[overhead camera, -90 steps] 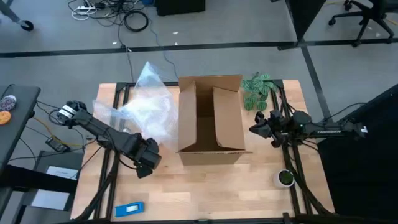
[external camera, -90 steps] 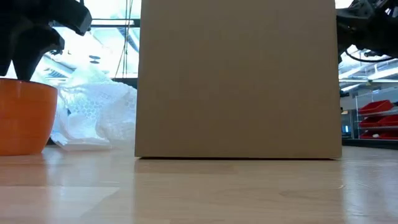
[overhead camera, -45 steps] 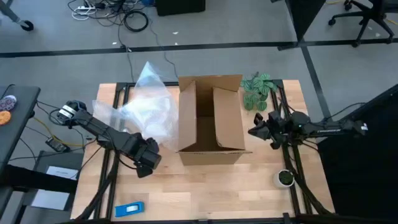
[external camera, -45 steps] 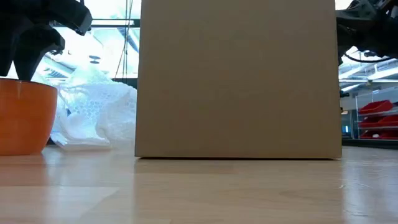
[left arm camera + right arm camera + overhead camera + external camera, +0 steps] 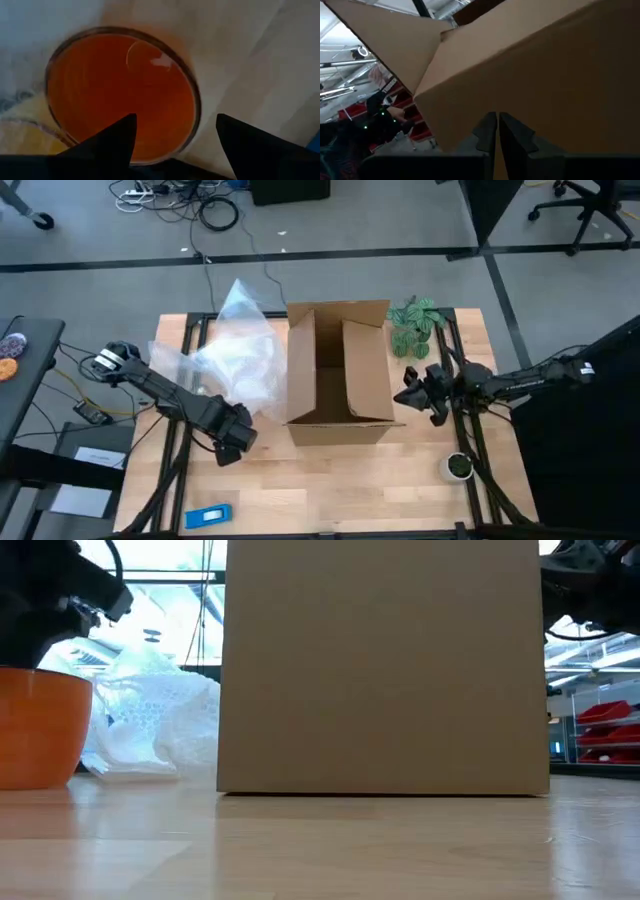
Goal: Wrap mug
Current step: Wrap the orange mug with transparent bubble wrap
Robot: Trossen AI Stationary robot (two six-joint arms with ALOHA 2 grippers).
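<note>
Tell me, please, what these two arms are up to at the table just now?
The left gripper hangs open right above the small bright orange rounded mug, one finger over its mouth and one outside its rim, not yet closed on it. The mug stands on the wooden table beside the crumpled clear bubble wrap, so no wrapping has begun. The right gripper, shut and empty, waits close against the side of the open brown cardboard box.

Left gripper (image 5: 228,448) lower over mug (image 5: 40,728)
</note>
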